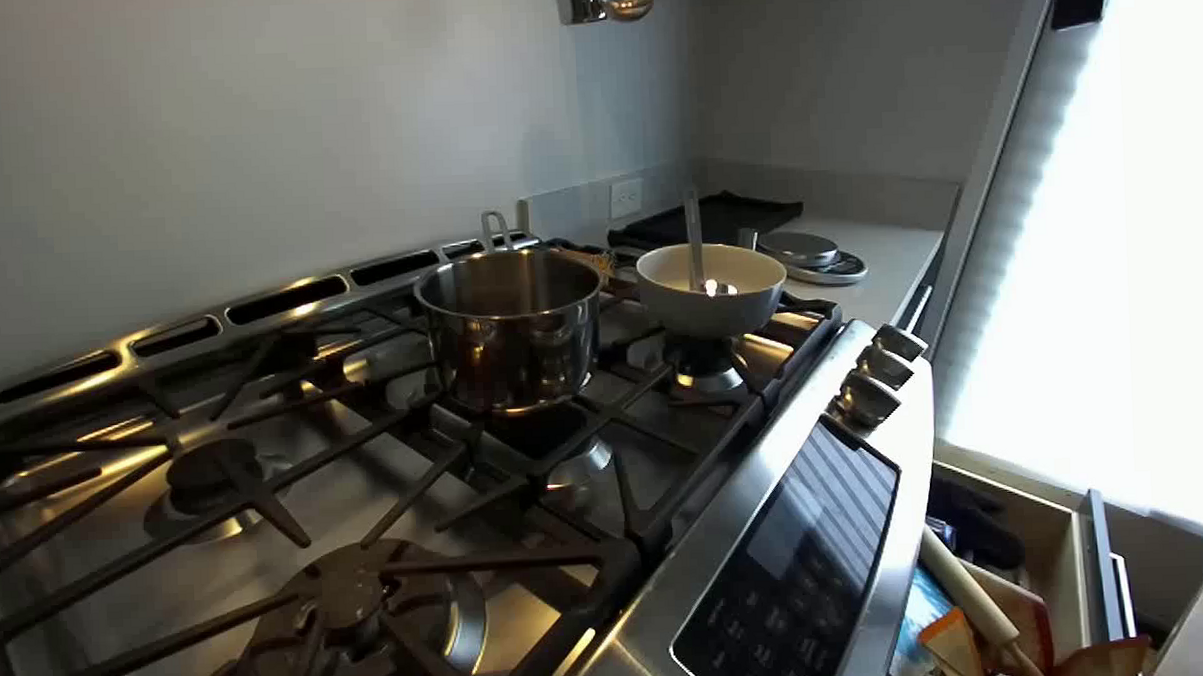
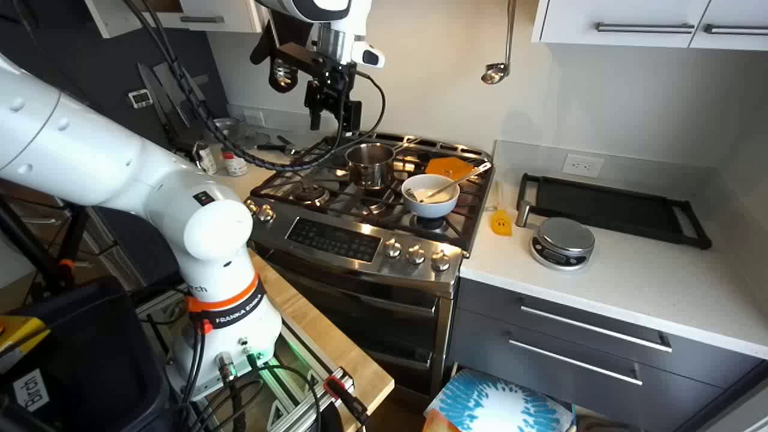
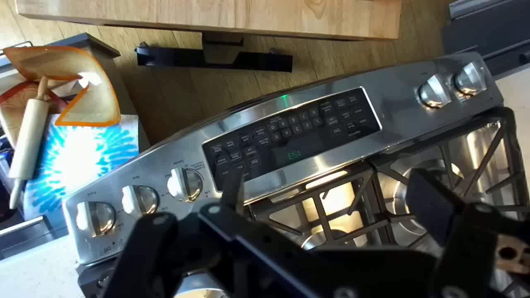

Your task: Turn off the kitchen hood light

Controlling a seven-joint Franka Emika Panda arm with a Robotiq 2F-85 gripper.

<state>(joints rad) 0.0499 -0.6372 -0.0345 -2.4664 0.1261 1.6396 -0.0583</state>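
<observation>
In an exterior view the hand (image 2: 333, 120) hangs over the stove (image 2: 403, 264). The hood and light show in no view, perhaps above the hand; a blind reach could hit the hood or pull the looped cable (image 2: 261, 158) taut. In the wrist view the two fingers (image 3: 232, 188) stand wide, gripping nothing; five knobs (image 3: 178, 184) lie below. In an exterior view without the hand: one pot (image 1: 511, 336), one bowl (image 1: 706, 309), both lower than it.

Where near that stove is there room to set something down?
In an exterior view, the white countertop is bare right of the round silver scale and in front of the black rectangular tray. It's crowded on the stainless steel stove, where a shiny metal pot and round white bowl stand close, with the black pincer above.
</observation>
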